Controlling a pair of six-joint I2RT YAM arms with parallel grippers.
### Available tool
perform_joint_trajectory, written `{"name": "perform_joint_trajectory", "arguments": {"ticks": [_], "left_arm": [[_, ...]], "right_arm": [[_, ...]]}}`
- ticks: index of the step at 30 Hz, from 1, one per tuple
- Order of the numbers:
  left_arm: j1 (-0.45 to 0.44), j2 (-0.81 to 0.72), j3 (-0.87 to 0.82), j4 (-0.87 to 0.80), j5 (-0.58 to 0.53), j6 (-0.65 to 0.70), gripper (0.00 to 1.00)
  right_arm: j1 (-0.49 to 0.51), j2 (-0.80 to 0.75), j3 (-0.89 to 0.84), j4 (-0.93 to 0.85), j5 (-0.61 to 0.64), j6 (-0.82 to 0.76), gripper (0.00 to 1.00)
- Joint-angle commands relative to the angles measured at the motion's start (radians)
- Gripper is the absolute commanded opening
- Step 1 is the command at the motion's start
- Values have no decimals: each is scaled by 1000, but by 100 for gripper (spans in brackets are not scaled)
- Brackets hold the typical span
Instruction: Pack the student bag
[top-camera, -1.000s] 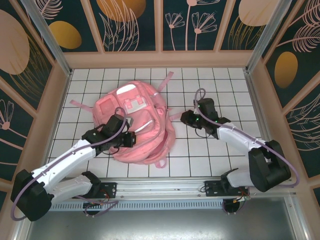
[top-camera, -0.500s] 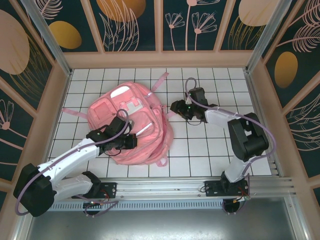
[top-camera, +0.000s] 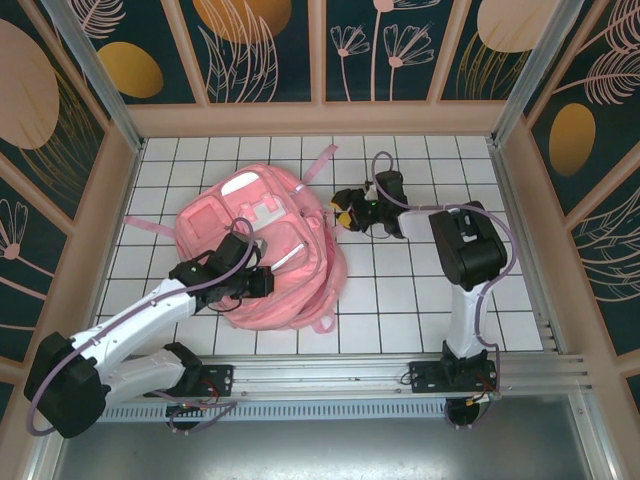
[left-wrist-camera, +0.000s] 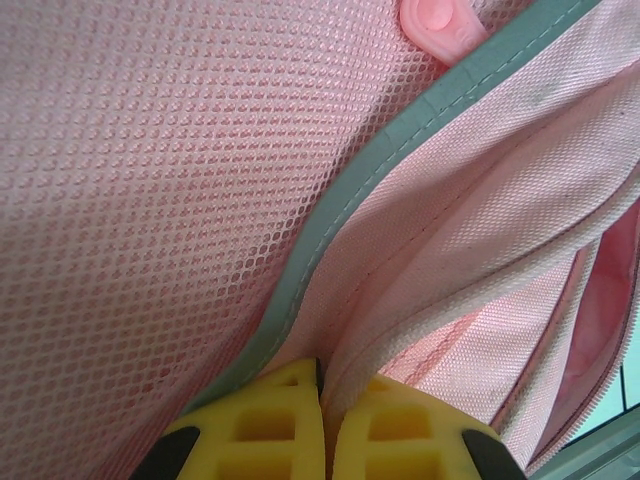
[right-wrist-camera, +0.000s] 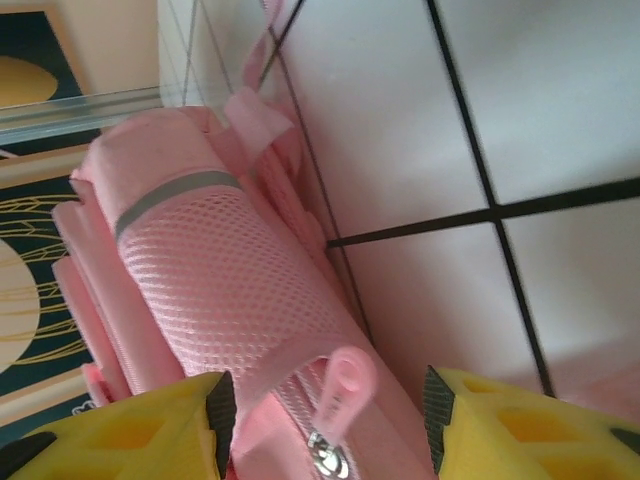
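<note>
One large pink fabric backpack with silvery stripes (top-camera: 300, 250); two black, yellow-fingered grippers, left gripper (top-camera: 262, 282) and right gripper (top-camera: 343, 213); one white tiled tabletop (top-camera: 400, 300).

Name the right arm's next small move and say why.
Probably close the right gripper on the pink loop at the edge of the bag. In the right wrist view its jaws stand open on either side of that loop, while the left gripper is pinched shut on bag fabric, likely steadying it.

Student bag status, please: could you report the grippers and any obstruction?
Left gripper shut on student bag fabric. Right gripper open, straddling its zipper edge. No obstruction seen.
</note>
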Motion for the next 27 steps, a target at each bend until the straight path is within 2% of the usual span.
{"name": "perform_joint_trajectory", "arguments": {"ticks": [1,4,11,23,27], "left_arm": [[14,-7,-11,-21,-1,-69,0],[14,-6,-10,-16,0,-67,0],[14,-6,-7,-4,4,-70,0],[14,0,2,7,0,-69,0],[14,-3,3,6,-2,-69,0]], "right_arm": [[7,43,36,115,-55,75,54],[13,84,57,179,-94,132,54],[16,111,72,202,-104,140,54],[14,167,-2,687,-193,396,49],[14,137,-31,674,-201,357,47]]}}
